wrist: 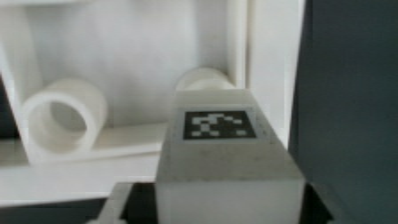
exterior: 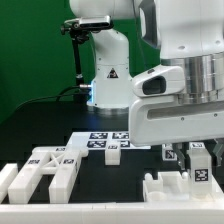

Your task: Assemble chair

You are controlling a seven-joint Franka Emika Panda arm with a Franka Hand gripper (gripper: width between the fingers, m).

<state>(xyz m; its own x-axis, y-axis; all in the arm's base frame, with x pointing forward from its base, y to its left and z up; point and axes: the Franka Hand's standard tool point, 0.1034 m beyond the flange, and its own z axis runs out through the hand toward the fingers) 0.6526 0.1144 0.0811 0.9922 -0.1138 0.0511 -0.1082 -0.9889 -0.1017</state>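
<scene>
My gripper [exterior: 198,153] is closing on a long white block [exterior: 200,168] with a square tag, upright at the exterior view's right. Just below it lies a chunky white chair part [exterior: 176,188] with raised walls. In the wrist view the block [wrist: 222,140] fills the middle, its tag facing the camera, and my gripper [wrist: 222,205] is closing on it with dark fingers [wrist: 135,206] on either side. Beyond the block's far end is the white chair part [wrist: 125,40], with a rounded ring-like piece [wrist: 63,120] in its recess.
Several loose white tagged parts [exterior: 48,168] lie at the exterior view's left. A small tagged block [exterior: 113,152] stands by the marker board [exterior: 104,139]. A low white rail [exterior: 70,208] runs along the front. The robot base [exterior: 108,75] stands behind.
</scene>
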